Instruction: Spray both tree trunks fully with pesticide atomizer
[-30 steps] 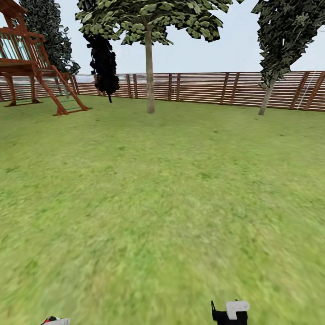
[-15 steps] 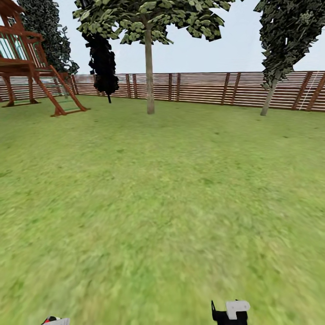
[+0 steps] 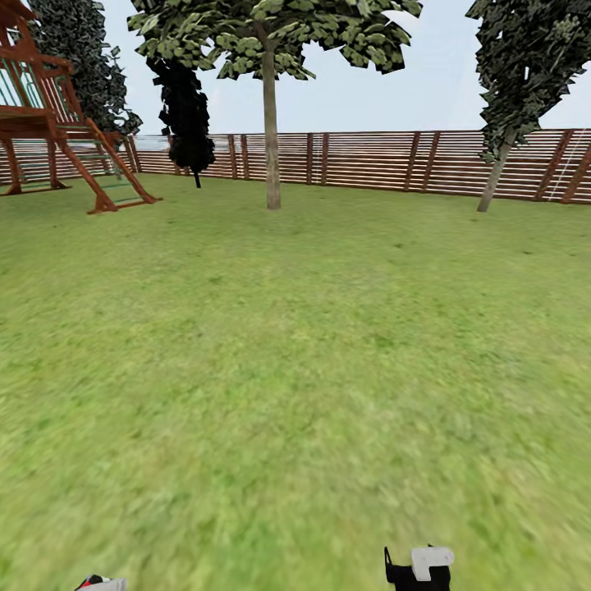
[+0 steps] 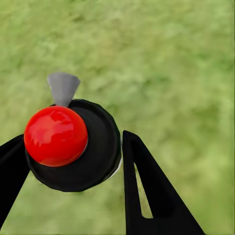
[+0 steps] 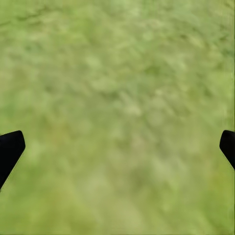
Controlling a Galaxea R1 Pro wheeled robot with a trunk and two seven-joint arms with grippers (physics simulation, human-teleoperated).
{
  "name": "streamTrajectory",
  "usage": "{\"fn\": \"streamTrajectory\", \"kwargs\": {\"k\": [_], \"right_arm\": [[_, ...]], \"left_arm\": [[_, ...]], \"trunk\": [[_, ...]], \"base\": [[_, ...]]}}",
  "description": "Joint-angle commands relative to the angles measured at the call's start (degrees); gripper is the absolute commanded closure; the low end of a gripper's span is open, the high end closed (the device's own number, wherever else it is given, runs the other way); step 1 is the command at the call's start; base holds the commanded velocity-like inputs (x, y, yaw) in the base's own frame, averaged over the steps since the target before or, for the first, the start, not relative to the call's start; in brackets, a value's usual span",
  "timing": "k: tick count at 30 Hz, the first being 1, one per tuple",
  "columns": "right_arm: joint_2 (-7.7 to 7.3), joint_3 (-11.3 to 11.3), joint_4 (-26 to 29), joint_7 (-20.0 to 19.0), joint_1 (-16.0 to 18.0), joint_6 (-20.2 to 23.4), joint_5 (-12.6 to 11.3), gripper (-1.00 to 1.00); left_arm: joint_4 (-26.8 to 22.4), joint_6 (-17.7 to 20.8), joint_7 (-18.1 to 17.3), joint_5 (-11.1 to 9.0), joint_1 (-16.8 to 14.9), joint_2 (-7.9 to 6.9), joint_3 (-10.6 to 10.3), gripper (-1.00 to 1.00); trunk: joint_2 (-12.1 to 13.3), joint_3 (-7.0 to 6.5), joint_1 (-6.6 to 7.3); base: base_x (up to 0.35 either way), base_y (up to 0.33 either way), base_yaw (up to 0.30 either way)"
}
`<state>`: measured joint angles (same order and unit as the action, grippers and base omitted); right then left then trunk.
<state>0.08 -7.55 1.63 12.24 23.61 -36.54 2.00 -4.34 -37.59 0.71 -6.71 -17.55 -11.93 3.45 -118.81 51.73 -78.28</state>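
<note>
Left gripper (image 4: 73,161): two black fingers (image 4: 147,191) clamped on either side of the pesticide atomizer (image 4: 73,144), red cap and grey nozzle facing the camera, held above the floor (image 4: 171,63).
Right gripper (image 5: 117,147): fingertips (image 5: 10,149) spread wide, nothing between them, grass beneath.
Tree (image 3: 270,123): far across the lawn, before the fence (image 3: 369,160).
Second tree (image 3: 501,156): right of the first, beside the fence.
Play structure (image 3: 57,139): left of the first tree.
</note>
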Motion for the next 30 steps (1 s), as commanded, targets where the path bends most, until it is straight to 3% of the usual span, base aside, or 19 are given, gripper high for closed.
{"fn": "streamTrajectory", "kwargs": {"k": [1,30], "right_arm": [[0.01,-0.4,0.0,0.6,0.0,0.0,0.2,-1.0],[0.01,-0.4,0.0,0.6,0.0,0.0,0.2,-1.0]], "left_arm": [[0.0,-0.2,-0.1,0.0,0.0,-0.01,0.3,1.0],[0.0,-0.7,-0.1,0.0,0.0,-0.02,0.3,1.0]], "trunk": [[0.0,0.05,-0.03],[0.0,0.05,-0.03]], "base": [[0.34,0.0,0.0],[0.34,0.0,0.0]]}}
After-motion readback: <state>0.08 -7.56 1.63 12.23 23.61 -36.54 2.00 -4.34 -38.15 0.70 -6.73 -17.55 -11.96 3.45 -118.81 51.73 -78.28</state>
